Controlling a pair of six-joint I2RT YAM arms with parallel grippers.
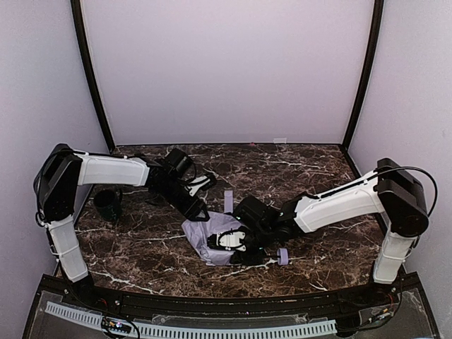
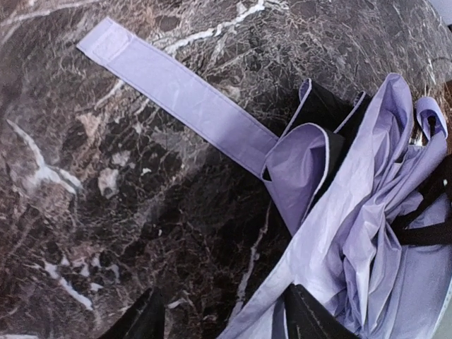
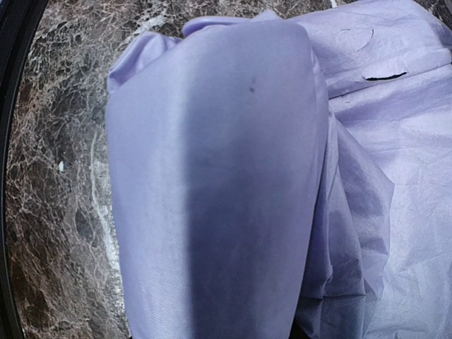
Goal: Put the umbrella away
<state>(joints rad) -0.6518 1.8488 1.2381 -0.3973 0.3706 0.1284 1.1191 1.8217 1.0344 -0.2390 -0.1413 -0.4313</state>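
The umbrella [image 1: 212, 236] lies collapsed and crumpled mid-table, pale lavender fabric up, black underside showing in the left wrist view [image 2: 321, 113]. Its lavender closing strap [image 2: 176, 92] lies flat on the marble, pointing away. The small lavender handle [image 1: 282, 256] sticks out to the right. My left gripper [image 2: 226, 325] is open at the canopy's far-left edge, one finger [image 2: 311, 321] over the fabric, the other [image 2: 145, 321] over bare marble. My right gripper [image 1: 236, 244] is pressed into the canopy's right side. Lavender fabric [image 3: 212, 183] fills its wrist view and hides the fingers.
A dark cup-like object [image 1: 107, 205] stands at the table's left side beside the left arm. The dark marble table [image 1: 304, 169] is walled by pale panels at the back and sides. A black ledge [image 1: 212, 304] runs along the near edge.
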